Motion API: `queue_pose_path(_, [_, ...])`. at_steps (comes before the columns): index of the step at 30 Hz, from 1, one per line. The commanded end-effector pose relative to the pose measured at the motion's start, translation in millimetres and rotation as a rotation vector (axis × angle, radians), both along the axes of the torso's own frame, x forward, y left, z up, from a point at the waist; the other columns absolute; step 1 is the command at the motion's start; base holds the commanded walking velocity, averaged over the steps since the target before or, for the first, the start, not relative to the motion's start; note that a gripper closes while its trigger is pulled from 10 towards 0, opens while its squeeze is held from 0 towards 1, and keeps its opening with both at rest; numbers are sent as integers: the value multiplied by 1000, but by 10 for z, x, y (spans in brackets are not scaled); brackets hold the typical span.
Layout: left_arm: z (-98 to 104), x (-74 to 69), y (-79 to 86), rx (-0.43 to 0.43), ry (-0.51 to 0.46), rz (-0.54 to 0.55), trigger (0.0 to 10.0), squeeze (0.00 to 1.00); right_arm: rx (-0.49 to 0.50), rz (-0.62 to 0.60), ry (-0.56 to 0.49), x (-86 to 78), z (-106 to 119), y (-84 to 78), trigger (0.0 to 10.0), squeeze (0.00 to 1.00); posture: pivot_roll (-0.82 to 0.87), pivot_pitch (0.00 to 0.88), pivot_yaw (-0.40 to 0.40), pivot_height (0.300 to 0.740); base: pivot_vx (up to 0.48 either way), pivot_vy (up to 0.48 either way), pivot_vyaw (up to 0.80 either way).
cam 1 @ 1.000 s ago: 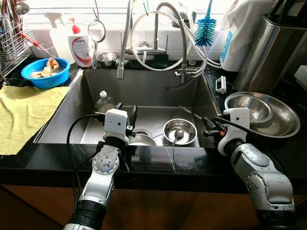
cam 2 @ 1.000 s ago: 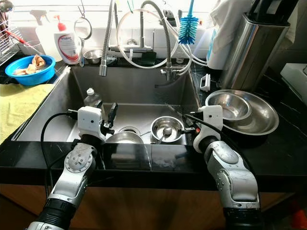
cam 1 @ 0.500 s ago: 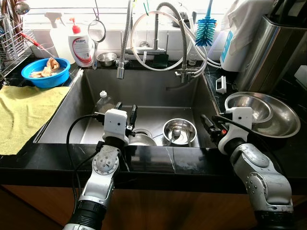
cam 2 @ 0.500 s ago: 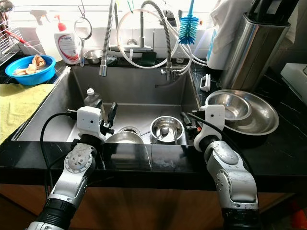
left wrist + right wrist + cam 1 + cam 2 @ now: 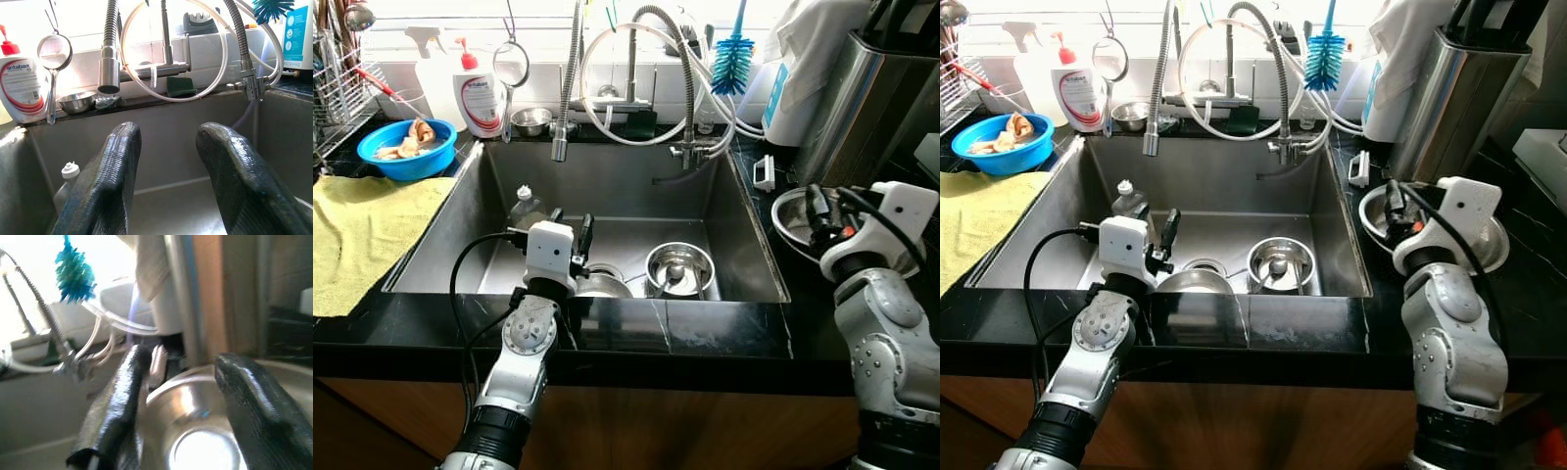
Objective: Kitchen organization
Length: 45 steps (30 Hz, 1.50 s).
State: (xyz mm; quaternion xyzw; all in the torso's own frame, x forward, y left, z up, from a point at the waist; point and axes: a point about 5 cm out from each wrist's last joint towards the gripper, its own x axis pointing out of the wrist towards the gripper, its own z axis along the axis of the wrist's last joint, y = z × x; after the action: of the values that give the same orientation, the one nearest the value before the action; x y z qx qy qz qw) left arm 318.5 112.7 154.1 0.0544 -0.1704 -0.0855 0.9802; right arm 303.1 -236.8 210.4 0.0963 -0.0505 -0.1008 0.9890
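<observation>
Silver jointed arms, white wrist housings, black looping cables, long textured black gripper fingers (image 5: 105,186).

Left gripper (image 5: 570,231) sits inside the sink (image 5: 607,191) at its near wall, fingers parted. A small steel bowl (image 5: 679,268) lies on the sink floor to its right; a clear bottle (image 5: 525,208) stands just beyond the left gripper. Right gripper (image 5: 819,210) is raised over the stacked steel bowls (image 5: 787,213) on the counter; finger spacing unclear.
</observation>
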Motion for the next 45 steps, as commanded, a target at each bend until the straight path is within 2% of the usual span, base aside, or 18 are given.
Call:
queue_pose_path(1, [-13,12,33,15,7,9,10000,0,18,-70,-31,-20,100,-113,10000,1000,-153,0,-7,740,0,0,0])
queue_pose_path(2, [-11,15,35,18,7,10,10000,0,21,-86,-28,-20,102,-136,10000,1000,-153,0,-6,740,0,0,0])
queue_pose_path(3, [4,22,44,20,4,10,10000,0,16,-149,54,-6,1,-220,10000,0,-152,0,-5,740,0,0,0])
queue_pose_path(5, [17,36,51,21,2,12,10000,0,33,-191,99,7,-65,-281,10000,0,-146,0,-5,740,0,0,0])
queue_pose_path(10, [31,51,53,23,0,14,10000,0,86,-236,71,44,5,-301,10000,0,-144,0,-4,740,0,0,0])
queue_pose_path(20, [37,47,64,21,1,19,10000,0,100,-234,99,137,57,-303,10000,0,-146,0,-2,740,0,0,0])
queue_pose_path(26, [30,43,44,19,6,12,10000,0,166,-283,162,120,-69,-386,10000,0,-149,0,3,740,0,0,0])
queue_pose_path(37, [22,46,40,24,14,8,10000,0,195,-272,184,119,-115,-389,10000,0,-147,0,6,740,0,0,0])
queue_pose_path(45, [31,49,33,24,13,4,10000,0,215,-195,188,175,-135,-297,10000,0,-144,0,7,740,0,0,0])
